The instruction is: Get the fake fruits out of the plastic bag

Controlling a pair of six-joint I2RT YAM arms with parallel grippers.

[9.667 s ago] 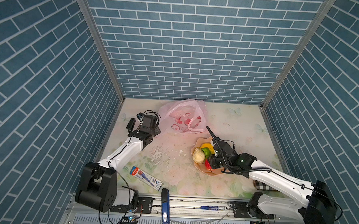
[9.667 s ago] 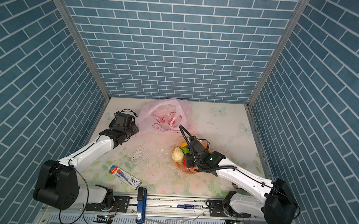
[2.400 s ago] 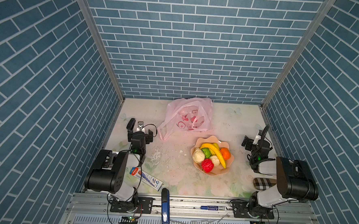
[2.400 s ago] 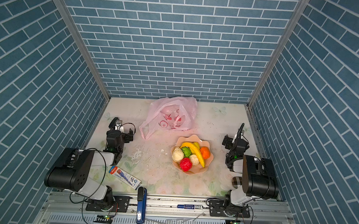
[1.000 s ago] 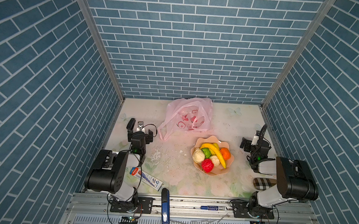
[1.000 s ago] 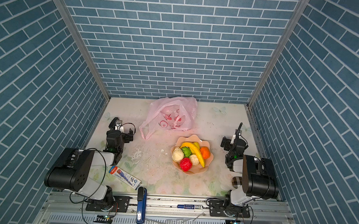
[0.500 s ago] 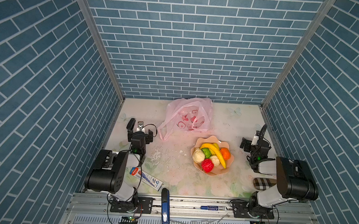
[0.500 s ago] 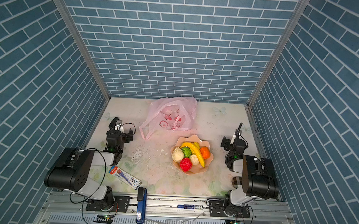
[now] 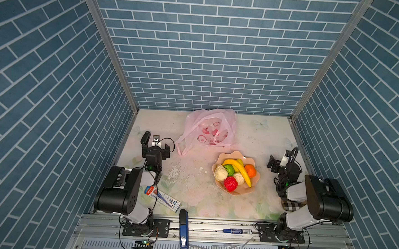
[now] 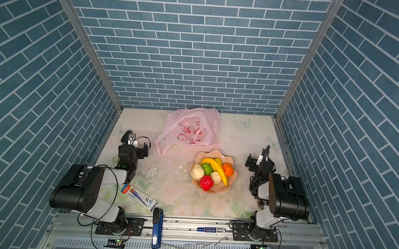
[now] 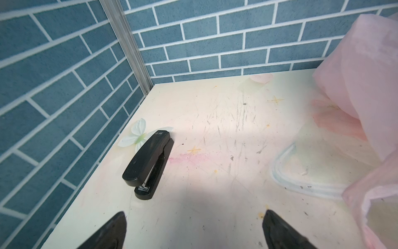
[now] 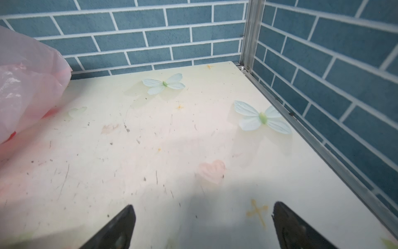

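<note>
The left claw (image 11: pixel 193 215) hangs empty with its jaws spread wide, low over the worktop (image 11: pixel 215 129). A black stapler (image 11: pixel 148 163) lies just ahead and the slack edge of the pink plastic bag (image 11: pixel 366 86) is near. The right claw (image 12: pixel 203 205) is likewise spread and empty over bare worktop. In both top views the arms sit folded by their bases, well apart from the fake fruits heaped on the peach scalloped plate (image 9: pixel 244 190): banana (image 9: pixel 238 169), green ball (image 9: pixel 229 170), orange (image 9: pixel 250 170), red fruit (image 9: pixel 230 183) and two cream ones, with a yellow one half hidden behind the banana. The bag lies slumped at the back, beyond the plate. The task looks finished, so resting well means holding both claws clear of the thin film and the heap. Whether any fruit hides under the printed folds cannot be told, so the bag mouth deserves a check.
</note>
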